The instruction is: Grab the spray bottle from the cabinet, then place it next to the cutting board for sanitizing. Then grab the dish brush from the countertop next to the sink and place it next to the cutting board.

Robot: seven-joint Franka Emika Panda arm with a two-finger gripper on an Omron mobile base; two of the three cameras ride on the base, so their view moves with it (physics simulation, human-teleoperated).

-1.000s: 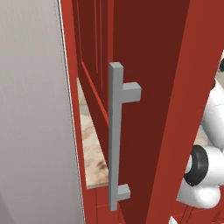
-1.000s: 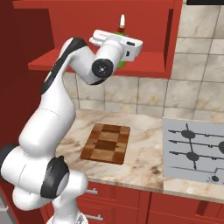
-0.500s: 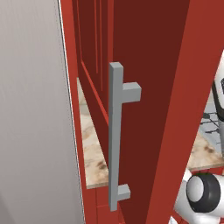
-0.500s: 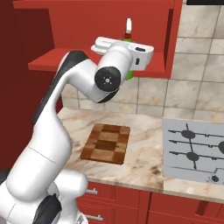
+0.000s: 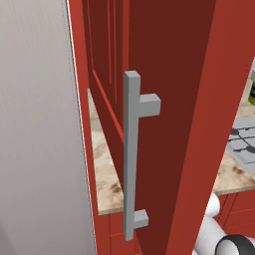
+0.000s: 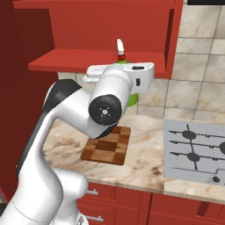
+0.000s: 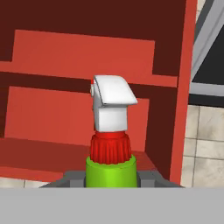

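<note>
arm [image 6: 66, 132]: glossy white shells | joints: dark discs (ringed screws) | end effector [image 7: 111, 177]: grey

One spray bottle [image 7: 110, 144], green with a red collar and a white trigger head. One cutting board [image 6: 107, 149] on the surface [image 6: 145, 165], left of the cooktop [image 6: 195, 154]. One cooktop, with three burner grates and one knob in sight. One open cabinet door [image 5: 169, 124], carrying one grey bar handle [image 5: 132, 154]. One robot arm [image 6: 74, 132]. Two drawer pulls [image 6: 92, 192] below the cutting board.
</note>
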